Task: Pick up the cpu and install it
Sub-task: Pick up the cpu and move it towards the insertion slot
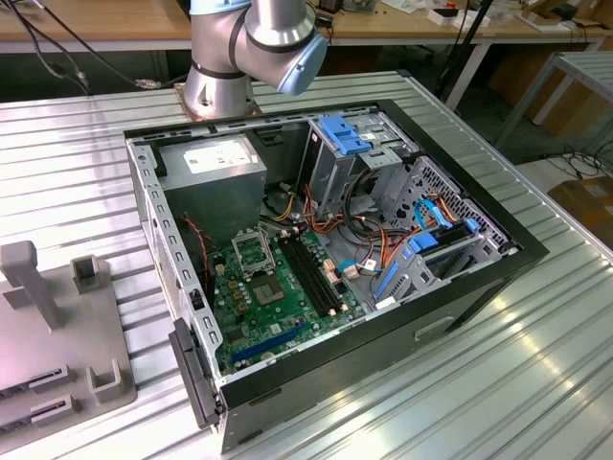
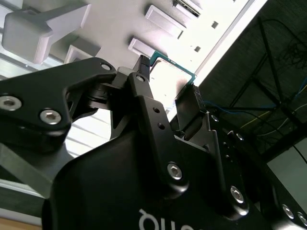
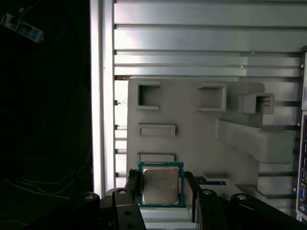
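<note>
The cpu, a small square chip with a silver-grey top and a green rim, sits between the two black fingers of my gripper. The fingers press on its opposite edges, so the gripper is shut on it. In the second wrist view the cpu shows from a slant between the fingers, held above the grey fixture tray. In the exterior view the open computer case lies on the table, with the socket on the green motherboard.
The grey fixture tray lies at the exterior view's left, with raised blocks and recesses. The robot base stands behind the case. A grey power-supply box, cables and blue drive brackets crowd the case. The slatted metal table surrounds it.
</note>
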